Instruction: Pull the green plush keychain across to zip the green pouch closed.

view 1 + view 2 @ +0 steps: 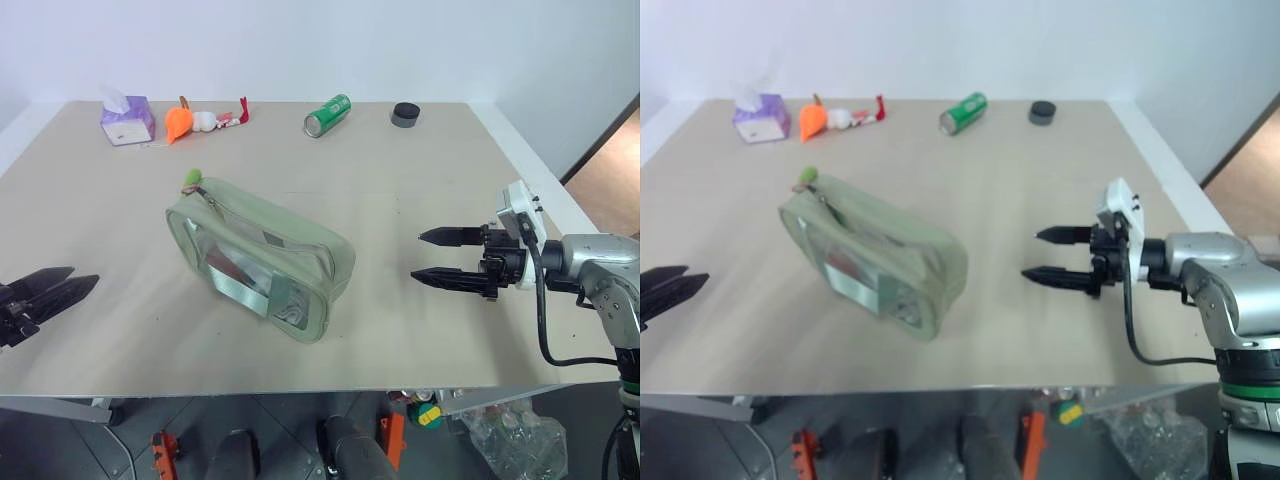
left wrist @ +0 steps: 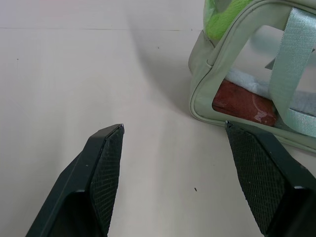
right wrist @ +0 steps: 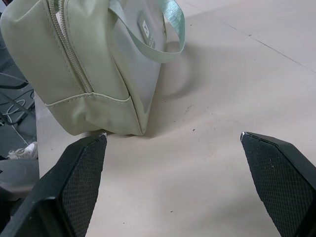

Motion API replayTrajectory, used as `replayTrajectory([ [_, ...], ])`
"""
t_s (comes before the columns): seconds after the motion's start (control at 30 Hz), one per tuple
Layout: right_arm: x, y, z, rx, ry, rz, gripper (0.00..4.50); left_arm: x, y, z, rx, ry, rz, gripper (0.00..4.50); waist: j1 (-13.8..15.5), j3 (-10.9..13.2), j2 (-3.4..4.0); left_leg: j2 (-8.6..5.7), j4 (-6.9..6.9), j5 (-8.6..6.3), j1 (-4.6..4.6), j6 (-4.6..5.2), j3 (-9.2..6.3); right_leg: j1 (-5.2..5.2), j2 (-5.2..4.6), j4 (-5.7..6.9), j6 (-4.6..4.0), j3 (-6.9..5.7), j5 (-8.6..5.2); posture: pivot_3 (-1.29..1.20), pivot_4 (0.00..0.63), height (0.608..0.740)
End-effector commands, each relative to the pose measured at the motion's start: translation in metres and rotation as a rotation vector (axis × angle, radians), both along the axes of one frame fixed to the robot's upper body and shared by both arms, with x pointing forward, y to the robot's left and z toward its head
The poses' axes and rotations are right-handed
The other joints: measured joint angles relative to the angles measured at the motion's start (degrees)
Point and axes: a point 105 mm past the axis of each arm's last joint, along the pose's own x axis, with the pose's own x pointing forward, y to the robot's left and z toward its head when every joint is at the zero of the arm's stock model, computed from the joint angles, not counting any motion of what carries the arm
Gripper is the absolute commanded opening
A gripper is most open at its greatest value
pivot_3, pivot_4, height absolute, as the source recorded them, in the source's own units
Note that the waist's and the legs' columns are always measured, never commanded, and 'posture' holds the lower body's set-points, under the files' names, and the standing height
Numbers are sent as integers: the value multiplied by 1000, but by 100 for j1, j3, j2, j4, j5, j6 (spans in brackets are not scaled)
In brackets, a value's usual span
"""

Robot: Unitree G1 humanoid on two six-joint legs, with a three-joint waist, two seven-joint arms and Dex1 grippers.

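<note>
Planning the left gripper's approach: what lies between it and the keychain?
Nothing visible. Bare table separates the open left gripper from the keychain, which sits at the pouch's left end.

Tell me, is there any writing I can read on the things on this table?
None can be read.
Green drink can: print too small to read.
Small label on the pale sage-green fabric pouch: blurred.
Purple tissue box: no legible text.
</note>
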Motion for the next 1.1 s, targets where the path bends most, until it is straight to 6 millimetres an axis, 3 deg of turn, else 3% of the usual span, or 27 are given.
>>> replayTrajectory([
  [0.03,-1,7,16,11,-62,36,4489,4,-3,25,33,-83,-27,3397,2,0,0,0,0,0,0,0,0,0,0,0,0,0,0,0,150,740],
  [0.23,0,38,66,185,-127,111,4489,16,-30,69,90,-205,-158,3397,-6,2,3,2,14,4,5,-6,0,2,7,9,1,4,17,0,150,740],
  [0.33,-18,57,95,295,-131,237,4489,16,-49,80,118,-237,-251,3397,-3,1,3,2,12,4,4,-6,2,3,6,8,4,5,15,0,150,740],
  [0.47,-47,80,111,327,-117,417,4489,9,-73,84,147,-243,-382,3397,-1,2,3,4,8,2,-5,-5,-3,-1,7,8,5,1,5,0,150,740],
  [0.63,-63,101,91,179,-68,514,4489,1,-99,72,263,-193,-510,3397,10,1,3,3,5,-4,-10,-5,-10,-2,3,7,4,-7,-8,0,150,740],
  [0.73,-70,105,75,84,-34,560,4489,-5,-112,78,267,-219,-570,3397,10,2,3,2,8,-4,-9,-5,-7,-2,2,8,5,-4,-6,0,150,740],
  [0.87,-65,105,54,-24,-9,550,4489,-12,-121,91,222,-269,-616,3397,19,1,2,4,13,-4,-8,-5,-9,0,3,9,4,-10,-4,0,150,740],
  [1.1,-56,113,30,-114,-19,529,4489,-19,-131,95,185,-288,-656,3397,12,1,3,4,14,-4,-4,-6,-6,-1,4,12,3,-8,-2,0,150,740],
])
